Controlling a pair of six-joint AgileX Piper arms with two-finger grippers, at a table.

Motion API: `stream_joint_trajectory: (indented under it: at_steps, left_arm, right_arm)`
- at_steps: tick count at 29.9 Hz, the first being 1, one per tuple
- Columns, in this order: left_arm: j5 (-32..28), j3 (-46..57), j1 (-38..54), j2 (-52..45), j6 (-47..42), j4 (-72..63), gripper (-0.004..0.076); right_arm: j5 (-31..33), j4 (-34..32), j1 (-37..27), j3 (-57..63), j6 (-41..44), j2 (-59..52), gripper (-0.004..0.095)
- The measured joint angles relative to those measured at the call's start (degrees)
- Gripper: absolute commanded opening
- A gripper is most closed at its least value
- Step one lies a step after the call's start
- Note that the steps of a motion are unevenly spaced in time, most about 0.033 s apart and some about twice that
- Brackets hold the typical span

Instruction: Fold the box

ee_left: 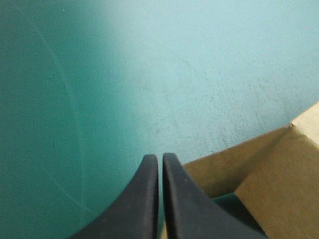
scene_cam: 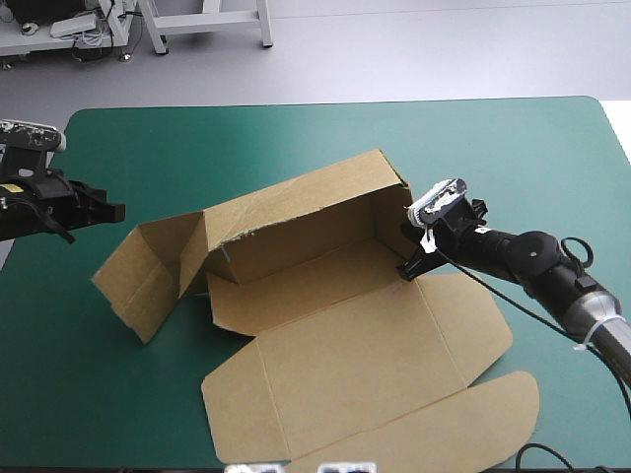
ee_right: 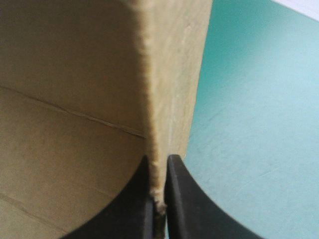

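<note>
The box point(scene_cam: 335, 296) sits mid-table, roughly half formed: back and right end walls up, left flaps splayed and untucked, lid flat toward the near edge; right gripper point(ee_right: 158, 162) pinches the right wall's edge, left gripper point(ee_left: 160, 158) pressed together, empty, over the teal-green cover point(ee_left: 99, 99) near the left flaps.

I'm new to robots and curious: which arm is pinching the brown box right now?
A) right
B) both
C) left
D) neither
A: the right end effector is shut on a raised wall of the box, while the left end effector is shut on nothing, off the box's left end over the teal-green cover.
</note>
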Motion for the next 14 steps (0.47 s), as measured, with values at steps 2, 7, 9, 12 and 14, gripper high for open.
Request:
stream_joint_trajectory:
  at_steps: [2,7,9,12,14]
  left_arm:
    - [0.59,0.63,0.56,0.0,0.47,-0.68,0.0006]
    - [1.98,1.31,0.68,0.0,0.66,-1.23,0.0006]
    - [2.03,1.31,0.68,0.0,0.85,-0.88,0.0006]
    - [1.98,1.31,0.68,0.0,1.56,0.14,0.0006]
    - [1.92,1.31,0.68,0.0,1.89,0.77,0.0006]
  right_arm:
    - [5.2,-9.07,-0.69,-2.72,8.54,0.0,-0.0018]
    - [16.37,-28.78,-2.61,-10.2,29.54,0.0,-0.0018]
    - [20.73,-33.22,-3.03,-12.75,36.14,0.0,-0.0018]
    - [26.08,-38.55,-3.59,-16.06,43.79,0.0,-0.0018]
    - [28.6,-40.78,-3.59,-17.41,48.36,0.0,-0.0018]
